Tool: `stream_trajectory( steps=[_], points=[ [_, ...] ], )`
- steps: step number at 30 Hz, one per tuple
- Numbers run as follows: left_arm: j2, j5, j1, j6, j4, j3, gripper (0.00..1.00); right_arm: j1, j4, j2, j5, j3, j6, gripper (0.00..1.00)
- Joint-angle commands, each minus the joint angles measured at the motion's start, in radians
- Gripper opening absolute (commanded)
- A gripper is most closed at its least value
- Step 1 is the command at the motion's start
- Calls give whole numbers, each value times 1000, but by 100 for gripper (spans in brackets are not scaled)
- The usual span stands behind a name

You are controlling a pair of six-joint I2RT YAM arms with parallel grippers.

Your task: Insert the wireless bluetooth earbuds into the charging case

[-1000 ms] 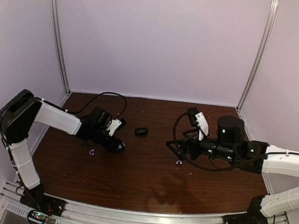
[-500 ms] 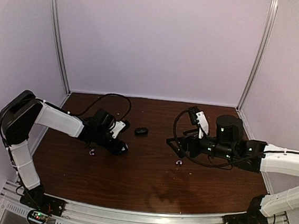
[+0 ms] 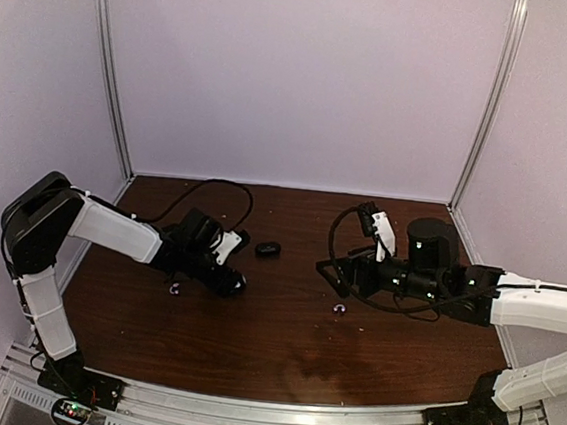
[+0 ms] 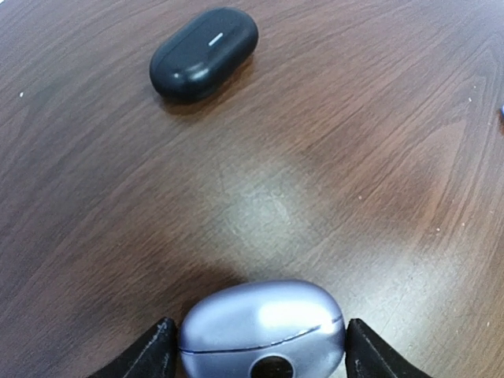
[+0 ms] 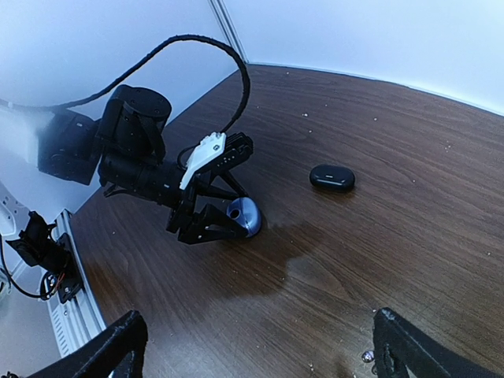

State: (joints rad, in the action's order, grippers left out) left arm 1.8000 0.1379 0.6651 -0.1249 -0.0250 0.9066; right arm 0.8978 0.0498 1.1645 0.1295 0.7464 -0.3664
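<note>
The grey-blue charging case (image 4: 262, 327) is closed and rests on the wooden table, held between the fingers of my left gripper (image 3: 234, 282). It also shows in the right wrist view (image 5: 246, 216). One pale-purple earbud (image 3: 175, 287) lies just left of the left gripper. The other earbud (image 3: 339, 307) lies in front of my right gripper (image 3: 329, 278), which is open, empty and above the table. That earbud shows next to the right-hand fingertip in the right wrist view (image 5: 367, 356).
A small black oval case (image 3: 267, 248) lies closed on the table between the arms, behind the left gripper, and shows in the left wrist view (image 4: 205, 53). A black cable (image 3: 206, 187) loops behind the left arm. Booth walls stand close on three sides.
My left gripper has slid a little to the right with the charging case in it. The right arm has barely moved.
</note>
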Motion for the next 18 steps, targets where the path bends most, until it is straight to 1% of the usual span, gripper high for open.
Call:
stream_trajectory(
  steps=[1,3,5,7,11,12,18],
  points=[
    [31,2,4,-2,-34,13,75,-9,14,-9,-12,-12,-6,100],
    [40,0,5,2,-29,19,78,-10,12,-11,-14,-10,-5,100],
    [47,-1,7,4,-29,20,78,-12,10,-11,-14,-9,-5,100],
    [52,-2,7,4,-35,20,74,-14,10,-8,-12,-8,-3,100],
    [52,-26,18,14,-48,18,60,-19,10,1,-8,-6,-3,100],
    [41,-35,26,18,-60,12,58,-22,10,2,-6,-5,-3,100],
    [-118,-78,97,74,-205,-83,51,-34,7,8,33,10,-5,100]
  ],
)
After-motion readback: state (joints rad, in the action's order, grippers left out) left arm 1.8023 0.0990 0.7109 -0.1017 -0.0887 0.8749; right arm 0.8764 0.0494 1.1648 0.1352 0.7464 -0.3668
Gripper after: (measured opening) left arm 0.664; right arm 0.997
